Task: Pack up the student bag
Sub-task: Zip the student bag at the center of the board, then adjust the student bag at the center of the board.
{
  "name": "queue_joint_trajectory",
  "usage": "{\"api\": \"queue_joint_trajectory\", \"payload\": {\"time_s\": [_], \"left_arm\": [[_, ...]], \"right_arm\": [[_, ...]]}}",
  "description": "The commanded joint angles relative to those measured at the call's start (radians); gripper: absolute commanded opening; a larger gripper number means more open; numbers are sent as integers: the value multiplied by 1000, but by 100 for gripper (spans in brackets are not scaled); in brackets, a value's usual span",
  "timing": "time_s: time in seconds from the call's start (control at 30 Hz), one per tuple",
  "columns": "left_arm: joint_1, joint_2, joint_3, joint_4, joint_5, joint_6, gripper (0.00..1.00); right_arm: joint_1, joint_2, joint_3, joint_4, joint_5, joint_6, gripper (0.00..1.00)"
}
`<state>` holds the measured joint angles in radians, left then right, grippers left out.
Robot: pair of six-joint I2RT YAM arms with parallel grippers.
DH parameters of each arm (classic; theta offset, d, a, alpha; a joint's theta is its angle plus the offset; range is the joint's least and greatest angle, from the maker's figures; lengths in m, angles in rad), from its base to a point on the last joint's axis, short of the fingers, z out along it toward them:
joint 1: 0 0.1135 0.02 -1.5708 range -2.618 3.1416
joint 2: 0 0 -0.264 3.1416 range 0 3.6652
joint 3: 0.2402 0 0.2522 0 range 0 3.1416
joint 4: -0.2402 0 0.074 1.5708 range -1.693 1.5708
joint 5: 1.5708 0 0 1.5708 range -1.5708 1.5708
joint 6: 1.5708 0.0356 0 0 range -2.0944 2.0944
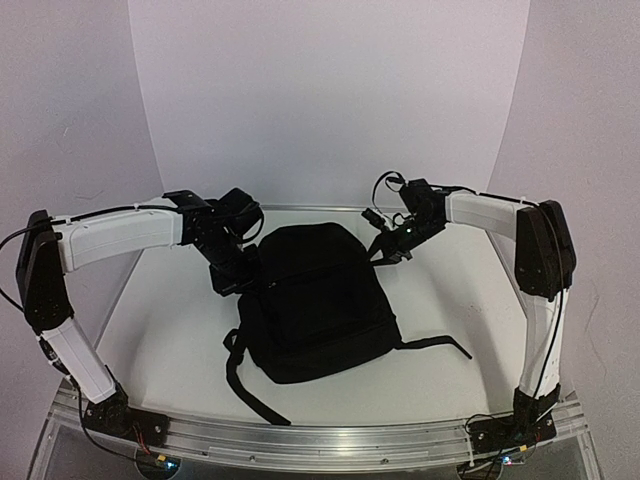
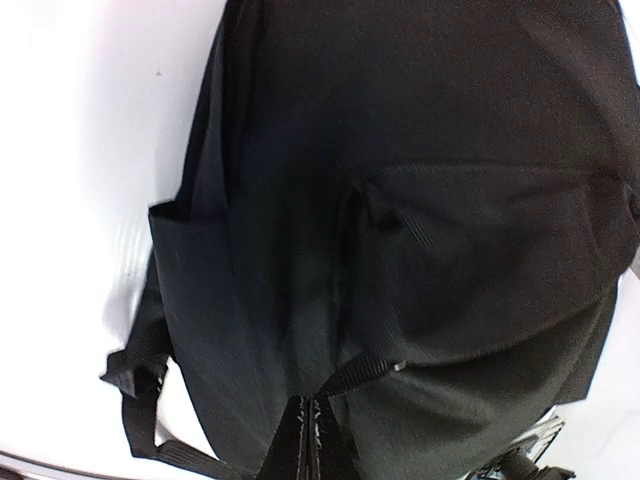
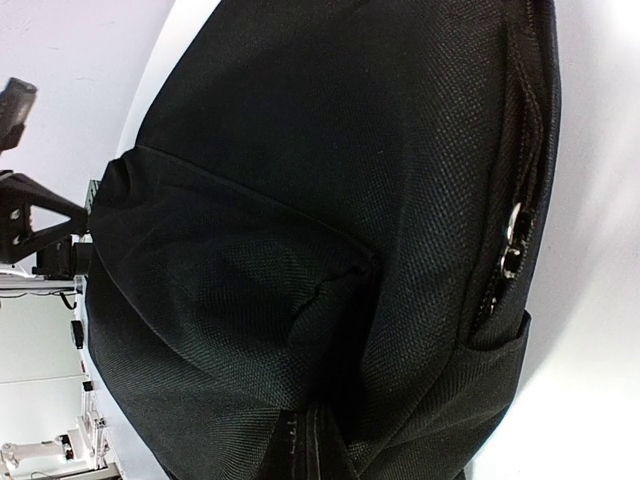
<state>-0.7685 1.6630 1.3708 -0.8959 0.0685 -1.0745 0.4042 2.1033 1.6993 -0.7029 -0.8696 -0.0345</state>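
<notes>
White table (image 1: 460,290) — one student bag (image 1: 310,300)

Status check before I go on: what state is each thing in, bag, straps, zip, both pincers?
student bag: lying flat on the table, no opening showing
straps: loose, splayed on the table
zipper pull: at the bag's side; zip open or shut unclear
left pincer: shut on the zipper pull's tab
right pincer: shut, tips against the bag fabric
</notes>
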Motion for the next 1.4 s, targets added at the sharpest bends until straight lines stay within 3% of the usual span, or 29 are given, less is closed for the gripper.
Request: {"api": "queue_joint_trajectory", "payload": {"time_s": [0.0,0.23,0.3,0.33,0.4,0.43,0.53,0.63,0.73,0.9,1.07,1.13,1.23,1.37], "left_arm": [[11,-11,-26,-160,-52,-67,0],[11,57,36,-101,-36,-42,0],[10,63,68,-48,0,16,10],[10,69,95,-48,5,43,22],[16,77,160,-107,-36,84,45],[29,75,193,-129,-56,112,55],[103,80,264,-128,-77,192,68],[173,146,369,-109,-40,295,79],[218,295,570,-158,-23,405,84],[286,583,885,-189,42,509,86],[346,763,1035,-167,118,513,86],[356,786,1015,-131,162,511,83],[353,778,922,-96,233,506,70],[320,647,647,16,266,487,42]], "right_arm": [[-53,-48,0,2,112,-16,0],[-52,-50,12,2,77,-14,0],[-52,-41,36,1,50,-8,0],[-52,-31,53,-2,38,-1,2],[-51,-12,102,-15,14,15,18],[-51,-13,117,-22,6,16,33],[-52,-68,102,-30,-8,7,68],[-52,-175,9,-47,-12,-23,86],[-52,-282,-123,-99,-8,-84,94],[-52,-364,-292,-242,48,-232,95],[-49,-328,-357,-356,52,-342,94],[-41,-292,-356,-367,26,-352,93],[-22,-208,-310,-369,-20,-338,92],[-14,-72,-161,-366,-26,-293,85]]}}
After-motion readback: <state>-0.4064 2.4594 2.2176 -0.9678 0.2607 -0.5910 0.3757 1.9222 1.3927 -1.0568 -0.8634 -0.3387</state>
